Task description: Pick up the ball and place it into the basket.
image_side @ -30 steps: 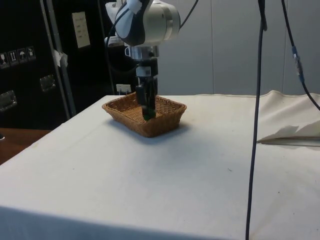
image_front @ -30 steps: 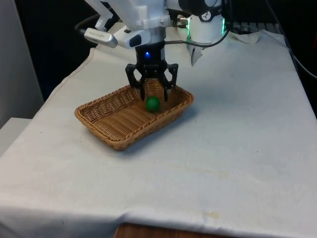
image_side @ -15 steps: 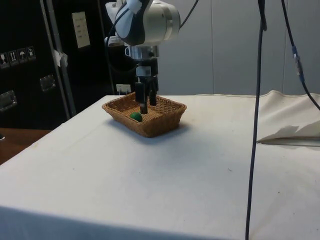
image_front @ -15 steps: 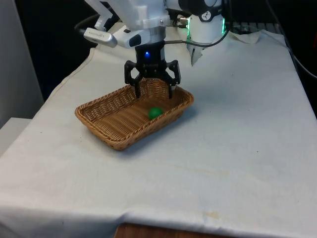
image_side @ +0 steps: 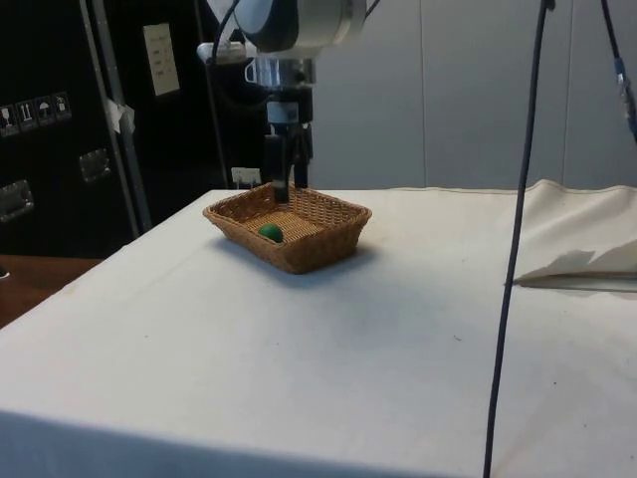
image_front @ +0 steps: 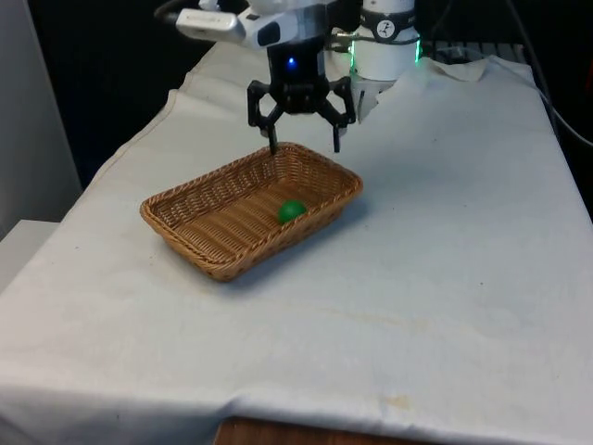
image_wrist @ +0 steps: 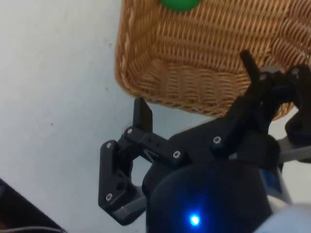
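A small green ball (image_front: 291,210) (image_side: 270,232) (image_wrist: 179,4) lies on the floor of the brown wicker basket (image_front: 185,199) (image_side: 309,259) (image_wrist: 204,77), near its end on the front view's right. My black gripper (image_front: 304,146) (image_side: 285,191) (image_wrist: 194,80) hangs open above the basket's far rim, with nothing between its fingers. It is clear of the ball and of the basket.
The basket sits on the white cloth towards the table's far end, on the front view's left. A crumpled white sheet (image_side: 587,267) lies at the side view's right. A dark cable (image_side: 518,229) hangs down in front of the side camera.
The gripper let go of the ball, which dropped onto the basket floor. The open gripper then rose and drew back over the basket's far rim.
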